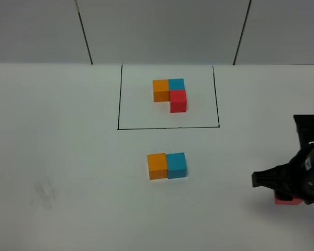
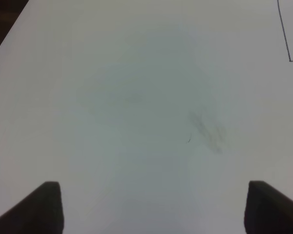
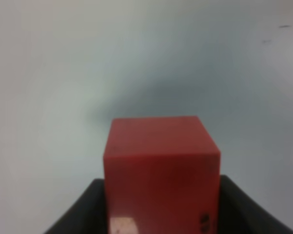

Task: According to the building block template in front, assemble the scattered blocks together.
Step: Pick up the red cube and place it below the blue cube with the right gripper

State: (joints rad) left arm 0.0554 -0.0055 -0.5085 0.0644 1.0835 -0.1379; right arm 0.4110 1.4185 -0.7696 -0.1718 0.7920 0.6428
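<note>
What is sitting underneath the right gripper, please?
The red cube, held between the right gripper's fingers. From above only its lower edge shows; the gripper covers the rest.

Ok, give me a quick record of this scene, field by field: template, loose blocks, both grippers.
template: orange, blue and red cubes in an L inside the black frame
joined pair: orange cube and light blue cube, touching side by side, outside the frame
red cube: held by right gripper, apart from the pair
left gripper: open over bare table
not yet done: red cube against the light blue one
</note>
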